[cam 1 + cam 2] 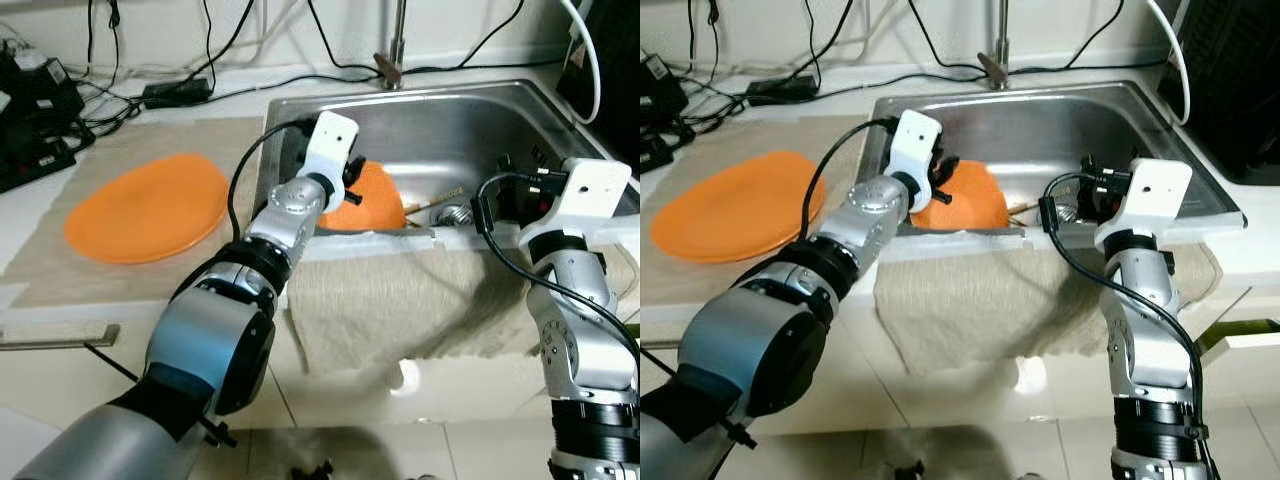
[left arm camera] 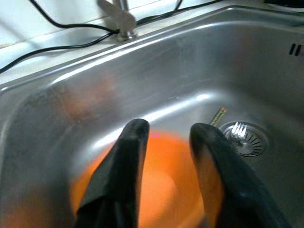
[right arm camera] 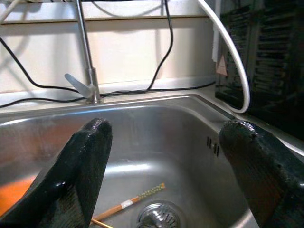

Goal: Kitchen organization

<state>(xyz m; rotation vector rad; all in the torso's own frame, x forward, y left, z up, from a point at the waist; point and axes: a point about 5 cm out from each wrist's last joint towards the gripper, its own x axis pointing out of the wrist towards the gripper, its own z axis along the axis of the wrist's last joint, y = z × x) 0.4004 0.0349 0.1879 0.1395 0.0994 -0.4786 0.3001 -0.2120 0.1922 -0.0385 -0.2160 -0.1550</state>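
We're hovering our left gripper [image 2: 166,156], fingers parted and holding nothing, right above the orange bowl [image 1: 375,200] in the sink [image 1: 470,130], way closer than the wide-open right gripper [image 3: 166,156] by the drain.

The sink [image 1: 520,120] floor lies bare toward its back wall. An orange bowl [image 1: 375,200] fills its front left, with chopsticks [image 3: 130,203] beside the drain [image 3: 159,216].

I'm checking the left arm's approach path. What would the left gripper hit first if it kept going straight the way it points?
Most likely the orange bowl in the sink: the left gripper points down at it with fingers slightly apart. Depth is unclear, so contact may be close.
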